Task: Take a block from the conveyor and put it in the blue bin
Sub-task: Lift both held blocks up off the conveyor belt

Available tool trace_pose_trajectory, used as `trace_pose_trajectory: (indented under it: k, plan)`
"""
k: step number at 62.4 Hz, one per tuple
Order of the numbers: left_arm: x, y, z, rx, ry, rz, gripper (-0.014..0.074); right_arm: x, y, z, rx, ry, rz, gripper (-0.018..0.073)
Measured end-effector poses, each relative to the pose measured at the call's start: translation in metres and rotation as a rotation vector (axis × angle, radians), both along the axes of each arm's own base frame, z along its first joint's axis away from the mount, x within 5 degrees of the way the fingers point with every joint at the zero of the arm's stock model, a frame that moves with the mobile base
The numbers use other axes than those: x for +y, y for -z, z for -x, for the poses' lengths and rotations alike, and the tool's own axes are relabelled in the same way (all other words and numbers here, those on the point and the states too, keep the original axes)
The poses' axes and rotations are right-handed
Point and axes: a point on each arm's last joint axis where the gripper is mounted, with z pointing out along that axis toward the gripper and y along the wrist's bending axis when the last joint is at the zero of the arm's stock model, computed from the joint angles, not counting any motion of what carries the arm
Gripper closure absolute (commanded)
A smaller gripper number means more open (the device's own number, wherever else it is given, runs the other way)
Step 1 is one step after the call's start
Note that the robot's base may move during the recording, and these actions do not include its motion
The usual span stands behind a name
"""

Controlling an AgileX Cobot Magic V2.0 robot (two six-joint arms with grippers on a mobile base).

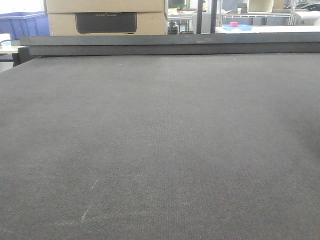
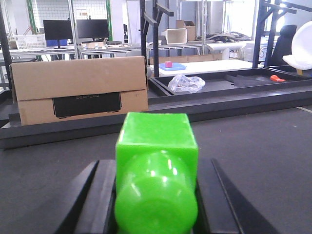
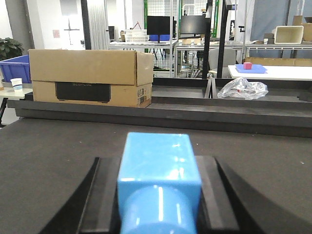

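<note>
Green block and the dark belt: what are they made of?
The green block looks like glossy moulded plastic, with bright highlights on its rounded end. The belt seems to be matte woven fabric or rubberised matting; a fine weave shows across it.

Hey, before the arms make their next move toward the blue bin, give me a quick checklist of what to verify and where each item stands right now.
1. Left gripper holding a block: ok, the green block sits between its fingers.
2. Right gripper holding a block: ok, the blue block sits between its fingers.
3. Blue bin located: ok, beyond the conveyor's far rail, left of the cardboard box.
4. Room inside the bin: cannot tell, only its side shows.
5. Loose blocks on the conveyor: ok, none in the front view.
6. Height of the held blocks above the belt: cannot tell.
</note>
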Motion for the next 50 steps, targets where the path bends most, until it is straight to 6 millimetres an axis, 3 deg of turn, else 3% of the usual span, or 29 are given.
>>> trace_pose_trajectory:
  k: [50]
  plan:
    - [0.0, 0.0, 0.0, -0.001, 0.0, -0.002, 0.0707, 0.0, -0.0004, 0.0, -0.004, 0.0, -0.001, 0.0721]
